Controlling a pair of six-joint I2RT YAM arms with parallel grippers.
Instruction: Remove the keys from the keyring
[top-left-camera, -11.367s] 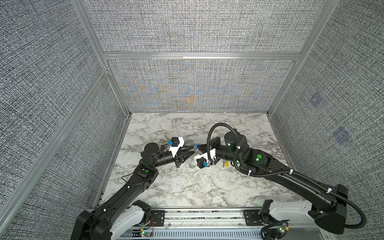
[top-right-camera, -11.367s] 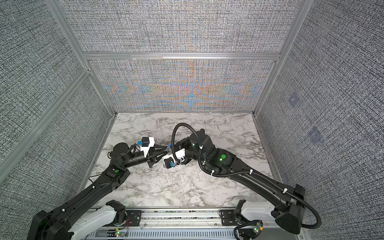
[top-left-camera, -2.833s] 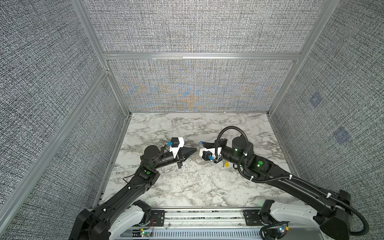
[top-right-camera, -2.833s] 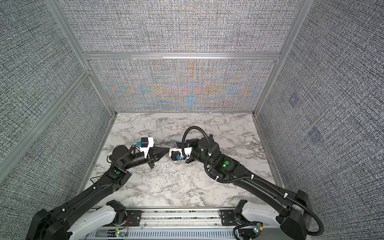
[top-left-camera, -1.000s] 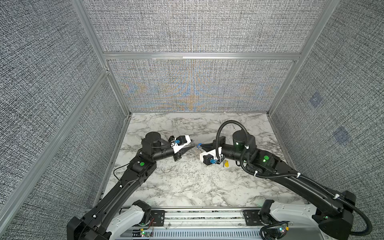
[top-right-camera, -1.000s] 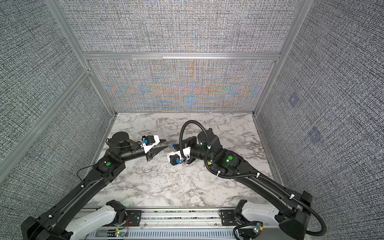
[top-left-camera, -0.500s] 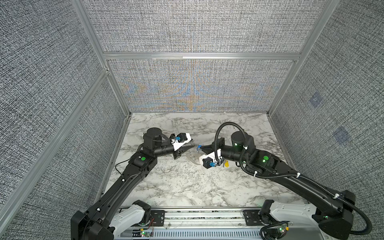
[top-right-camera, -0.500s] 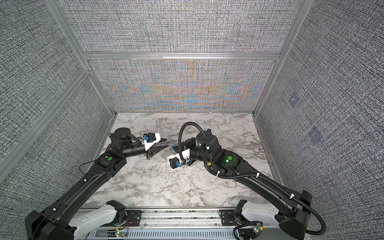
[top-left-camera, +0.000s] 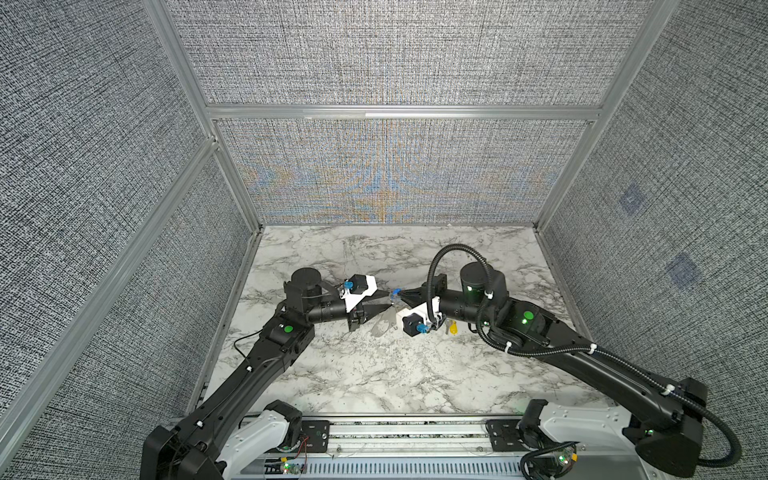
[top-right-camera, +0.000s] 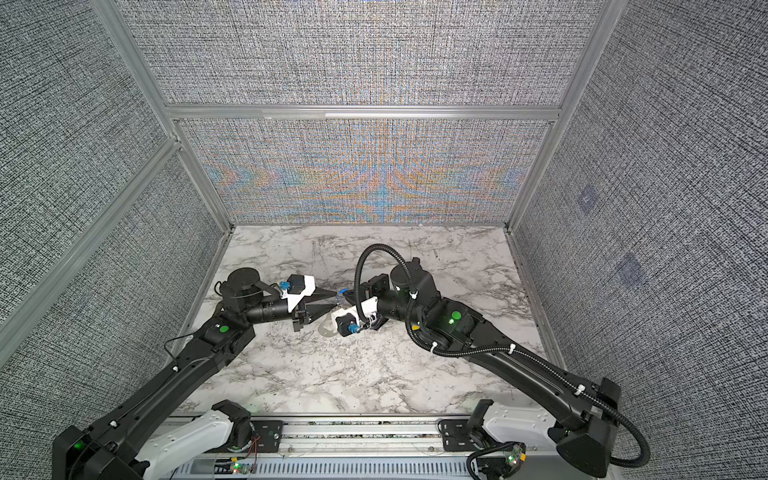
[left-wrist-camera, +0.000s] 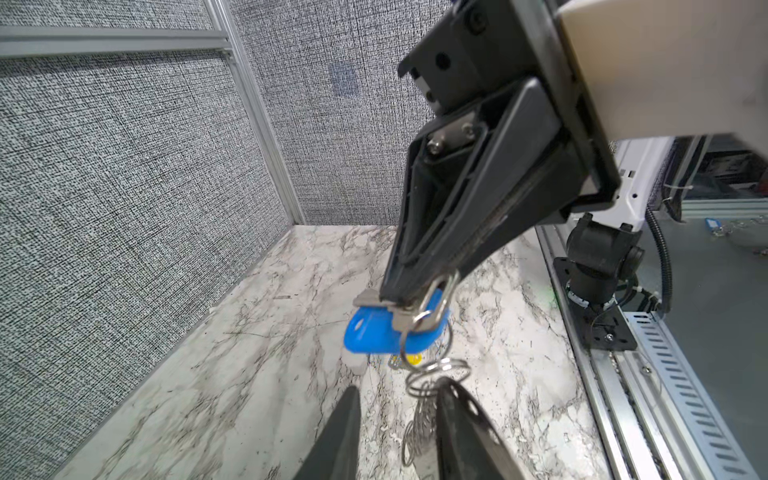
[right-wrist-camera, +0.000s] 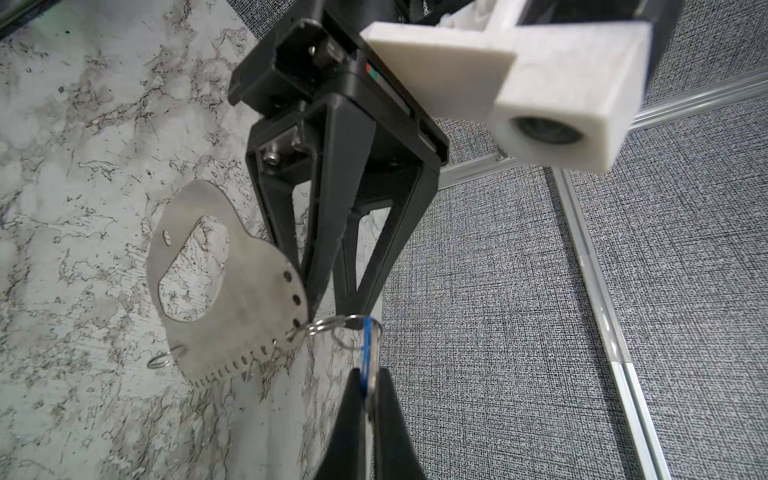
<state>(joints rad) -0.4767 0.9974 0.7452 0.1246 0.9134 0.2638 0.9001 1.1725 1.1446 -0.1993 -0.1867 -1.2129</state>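
Note:
My right gripper (right-wrist-camera: 369, 376) is shut on the blue key (right-wrist-camera: 367, 340), holding it above the marble table in both top views (top-left-camera: 397, 292) (top-right-camera: 343, 292). Small wire rings (right-wrist-camera: 328, 324) link that key to the keyring (right-wrist-camera: 232, 286), a flat grey plate with holes along one edge, which hangs below (top-left-camera: 382, 326). My left gripper (left-wrist-camera: 401, 386) is open just in front of the blue key (left-wrist-camera: 390, 332). The plate rests against one of its fingers (right-wrist-camera: 309, 274), with only wire rings between the jaws. The yellow key (top-left-camera: 453, 329) lies on the table beside my right arm.
Grey fabric walls (top-left-camera: 374, 166) close in the marble table (top-left-camera: 374, 374) on three sides. An aluminium rail (top-left-camera: 395, 432) with both arm bases runs along the front. Both arms meet at mid-table (top-right-camera: 338, 299).
My left gripper has stayed in about the same place, close to the right gripper and the blue key. The right gripper has kept its hold and barely moved.

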